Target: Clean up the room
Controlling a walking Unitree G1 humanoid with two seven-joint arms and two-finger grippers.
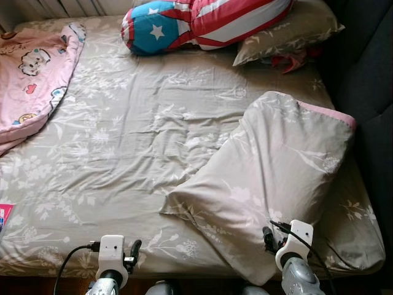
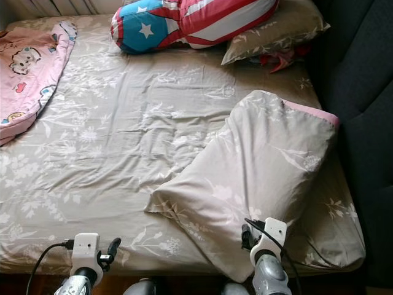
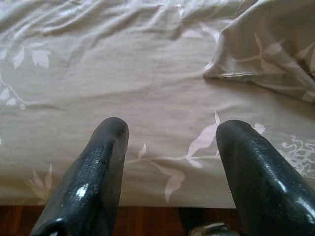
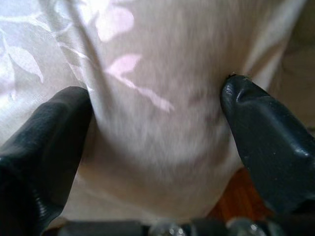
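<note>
A large beige floral pillow (image 1: 276, 178) lies askew on the near right of the bed (image 1: 123, 141), its near corner hanging over the front edge. My right gripper (image 4: 157, 123) is open, one finger on each side of that near corner. Its wrist (image 1: 295, 243) shows at the bed's front edge. My left gripper (image 3: 170, 147) is open over the bare sheet at the front edge, left of the pillow's corner (image 3: 221, 73), with nothing between its fingers. Its wrist (image 1: 112, 255) sits low at the front left.
A stars-and-stripes cushion (image 1: 196, 21) and a second beige pillow (image 1: 288, 31) lie at the head of the bed. A pink cartoon blanket (image 1: 31, 74) is bunched at the far left. A dark padded wall (image 1: 368, 74) runs along the right. Wooden floor (image 3: 98, 221) lies below the bed edge.
</note>
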